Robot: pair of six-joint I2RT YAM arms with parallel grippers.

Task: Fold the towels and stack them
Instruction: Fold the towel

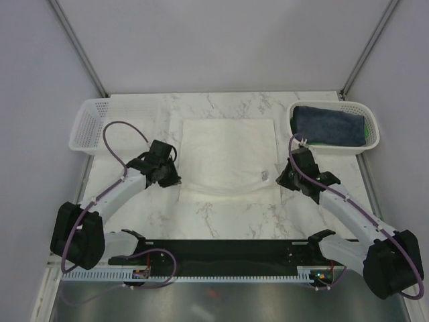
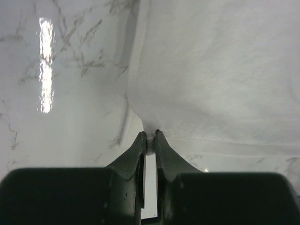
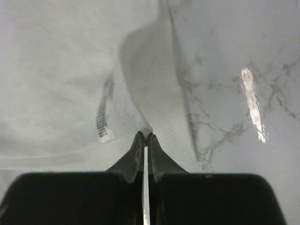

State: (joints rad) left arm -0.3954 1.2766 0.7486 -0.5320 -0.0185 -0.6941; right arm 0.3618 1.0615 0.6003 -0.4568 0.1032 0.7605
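Note:
The large cream-white towel (image 1: 228,151) lies spread on the marble table, its near edge lifted. My left gripper (image 1: 169,180) is shut on the towel's near left corner (image 2: 151,126). My right gripper (image 1: 284,180) is shut on the near right corner (image 3: 145,130), beside a small care label (image 3: 104,125). The navy-blue towel (image 1: 328,124) lies in the right basket, with the green towel (image 1: 365,134) showing as a strip at its right edge and under it.
A white mesh basket (image 1: 86,127) stands at the back left with nothing showing in it. The white mesh basket (image 1: 373,137) holding the towels stands at the back right. Grey walls close the back and sides. A black rail (image 1: 228,258) runs along the near edge.

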